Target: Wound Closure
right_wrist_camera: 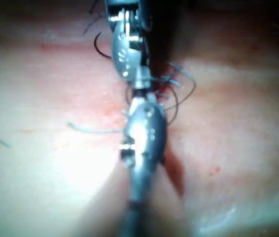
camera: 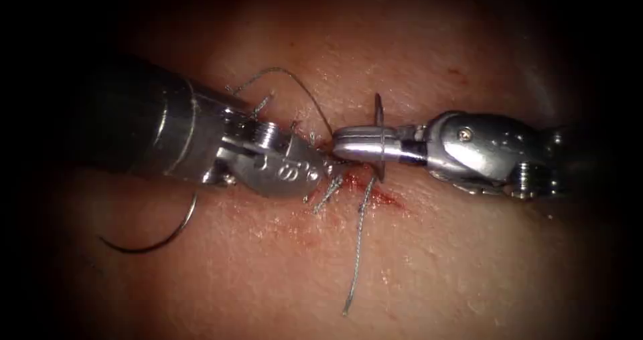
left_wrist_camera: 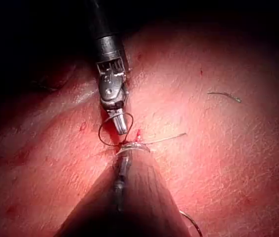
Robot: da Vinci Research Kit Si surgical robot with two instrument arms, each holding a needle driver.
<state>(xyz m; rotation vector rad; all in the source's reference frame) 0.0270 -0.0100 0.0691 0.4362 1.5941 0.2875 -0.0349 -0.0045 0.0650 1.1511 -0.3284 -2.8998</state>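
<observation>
Loose thread end (camera: 358, 246) trailing near over tissue (camera: 469, 260) | needle (camera: 161, 236) free on surface, near left of cut (camera: 385, 196) | right tool (camera: 345, 146) closed, thread loop (camera: 379, 122) around it, tip-to-tip with left tool (camera: 315, 169), grip untellable | seemingly knot-tying; next calls for clean catch of short end.

Stamped marking on left end effector (camera: 320, 168), not legible.

The left claw (camera: 320, 168) hides part of the needle (camera: 155, 241), and its tips hide the cut (camera: 348, 179) beneath. Thread (camera: 358, 246) vanishes among the tips; whether either claw (camera: 338, 146) grips it cannot be told.
</observation>
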